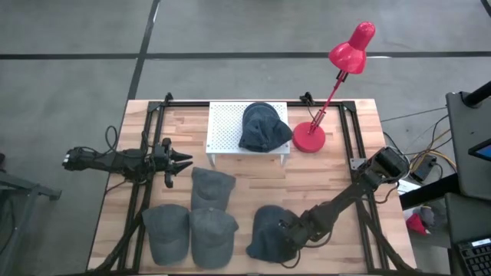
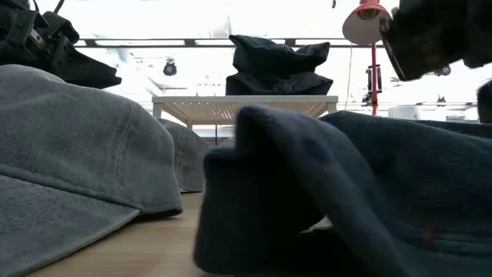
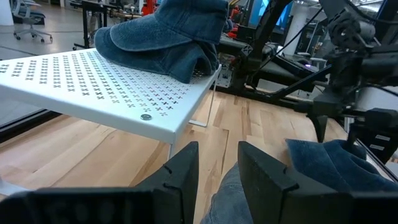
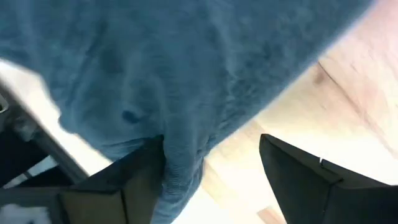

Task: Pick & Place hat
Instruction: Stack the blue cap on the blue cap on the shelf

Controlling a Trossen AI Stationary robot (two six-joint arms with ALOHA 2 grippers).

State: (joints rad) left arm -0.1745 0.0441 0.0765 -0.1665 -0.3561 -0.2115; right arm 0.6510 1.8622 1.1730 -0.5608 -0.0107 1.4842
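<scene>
So, my right gripper (image 1: 285, 236) down on the dark blue hat (image 1: 265, 230), fingers spread around its edge, nothing clamped, left gripper (image 1: 184, 162) idle, slightly open, empty.

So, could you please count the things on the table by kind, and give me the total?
Hats: 6, two on the white rack, three grey ones at the front left, one dark one at the right claw
White rack: 1
Red lamp: 1
Total: 8
</scene>
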